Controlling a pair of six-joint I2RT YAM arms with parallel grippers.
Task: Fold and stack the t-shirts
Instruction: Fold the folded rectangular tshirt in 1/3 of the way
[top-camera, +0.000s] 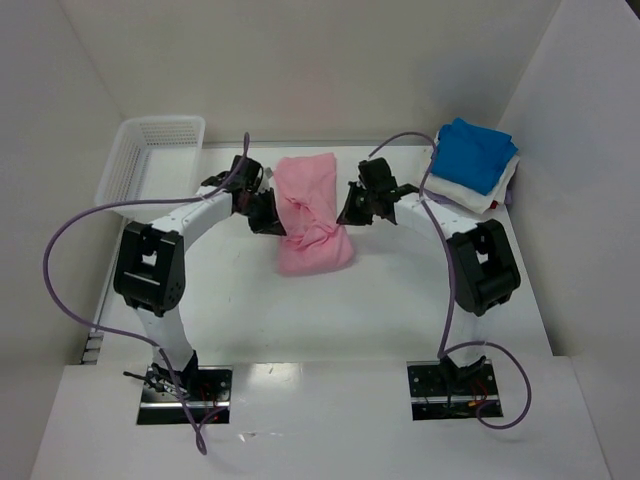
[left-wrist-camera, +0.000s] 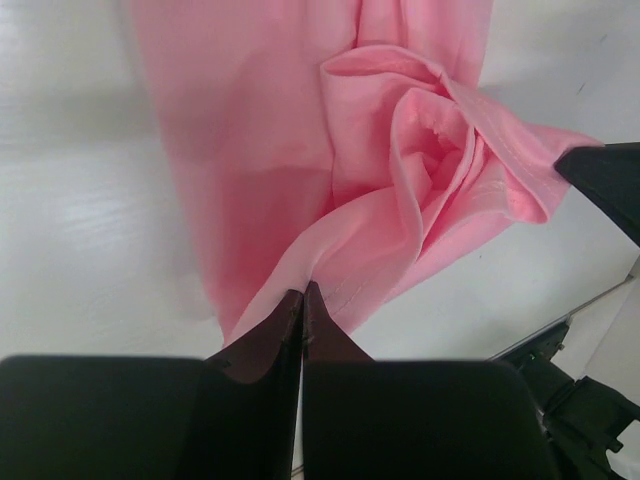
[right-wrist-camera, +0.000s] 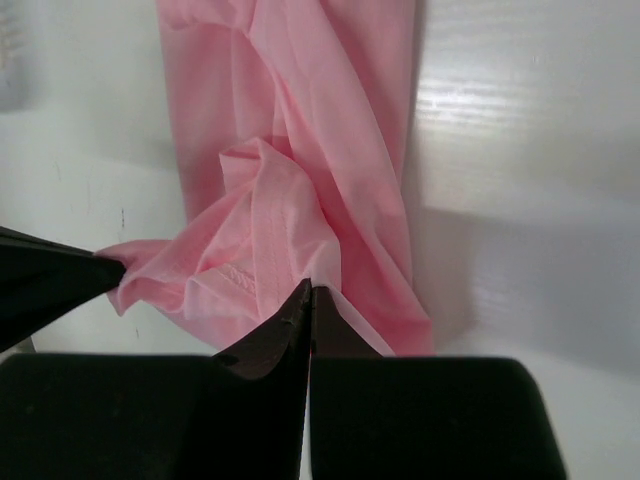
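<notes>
both jaws clamped on pink shirt (top-camera: 310, 215); basket (top-camera: 120, 168) left, blue shirt (top-camera: 475, 152) right.

Pink tee (top-camera: 312, 225): center of frame, a bit above mid. Narrow strip running top to bottom, flat in upper part, bunched + creased lower down w/ a rolled fold in the middle. Left gripper (top-camera: 262, 213) pinches its left edge, right gripper (top-camera: 352, 207) its right edge, both clamped on cloth. Blue tee (top-camera: 475, 152): folded, upper right, lying on top of folded white tee (top-camera: 452, 193), whose edges stick out below + to the left.
</notes>
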